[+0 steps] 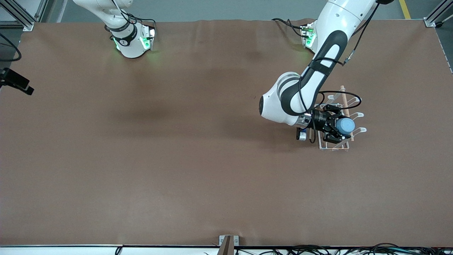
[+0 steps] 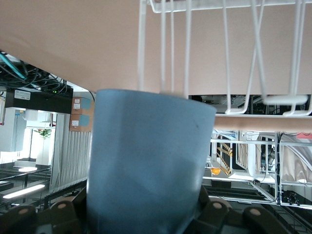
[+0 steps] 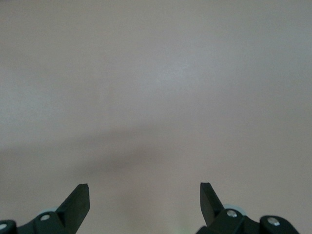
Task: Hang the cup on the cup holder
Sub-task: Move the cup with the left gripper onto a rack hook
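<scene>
**Cup over the rack, not yet hung**

While the left pincer [image 1: 338, 130] clamps the cup [image 1: 345, 125] upside down over the cup holder [image 1: 357, 115], which stands toward the left arm's end of the counter [image 1: 177, 159], no prong enters it yet. The right pincer [image 3: 144, 197] waits, spread wide.
</scene>
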You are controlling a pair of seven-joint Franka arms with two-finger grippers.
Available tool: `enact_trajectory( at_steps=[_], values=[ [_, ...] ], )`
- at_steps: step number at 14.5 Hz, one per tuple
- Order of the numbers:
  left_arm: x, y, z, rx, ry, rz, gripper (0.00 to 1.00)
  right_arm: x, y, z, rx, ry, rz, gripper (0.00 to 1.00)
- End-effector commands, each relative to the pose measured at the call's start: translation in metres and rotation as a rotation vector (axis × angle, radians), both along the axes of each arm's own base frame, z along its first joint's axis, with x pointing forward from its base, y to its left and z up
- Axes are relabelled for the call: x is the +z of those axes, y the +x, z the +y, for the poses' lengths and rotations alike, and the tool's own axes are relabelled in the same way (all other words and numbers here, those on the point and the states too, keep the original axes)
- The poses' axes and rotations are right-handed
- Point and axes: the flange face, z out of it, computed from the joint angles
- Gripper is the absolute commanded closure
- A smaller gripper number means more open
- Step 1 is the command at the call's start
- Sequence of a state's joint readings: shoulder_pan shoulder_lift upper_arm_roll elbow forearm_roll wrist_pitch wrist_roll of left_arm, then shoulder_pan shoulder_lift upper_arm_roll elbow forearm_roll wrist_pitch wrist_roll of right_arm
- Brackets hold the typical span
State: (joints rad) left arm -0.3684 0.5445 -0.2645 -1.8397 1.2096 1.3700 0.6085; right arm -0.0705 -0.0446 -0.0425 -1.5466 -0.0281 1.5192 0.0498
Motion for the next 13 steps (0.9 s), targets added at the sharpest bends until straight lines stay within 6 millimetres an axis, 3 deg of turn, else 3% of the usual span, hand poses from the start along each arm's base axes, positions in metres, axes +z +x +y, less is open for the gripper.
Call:
enact_trajectory(
  at_steps=[1,3,5,6,8,10,11,13],
  values=[
    [-0.008,-0.005,0.003,-0.012,0.034,-0.022,0.95,-0.001,0.003,0.004,0.041,-0.001,0.009,0.0],
    [-0.019,-0.007,0.003,-0.011,0.038,-0.018,0.89,-0.001,0.005,0.007,0.042,0.002,-0.004,0.0],
    [-0.022,-0.006,0.007,0.003,0.033,-0.017,0.64,-0.002,0.005,0.007,0.042,0.002,-0.005,0.0],
    [-0.022,-0.004,0.011,0.019,0.028,-0.02,0.45,-0.002,0.006,0.007,0.042,0.002,-0.01,0.0],
    [-0.023,-0.004,0.011,0.022,0.027,-0.019,0.3,-0.003,0.006,0.008,0.042,0.003,-0.009,0.0],
    [-0.022,-0.004,0.01,0.029,0.021,-0.018,0.06,-0.003,0.006,0.009,0.044,0.003,-0.009,0.0],
    [-0.021,-0.005,0.009,0.031,0.019,-0.017,0.0,-0.004,0.006,0.009,0.044,0.005,-0.007,0.0],
    [-0.02,-0.004,0.007,0.031,0.018,-0.018,0.0,-0.002,0.006,0.011,0.047,0.005,-0.009,0.0]
  ],
)
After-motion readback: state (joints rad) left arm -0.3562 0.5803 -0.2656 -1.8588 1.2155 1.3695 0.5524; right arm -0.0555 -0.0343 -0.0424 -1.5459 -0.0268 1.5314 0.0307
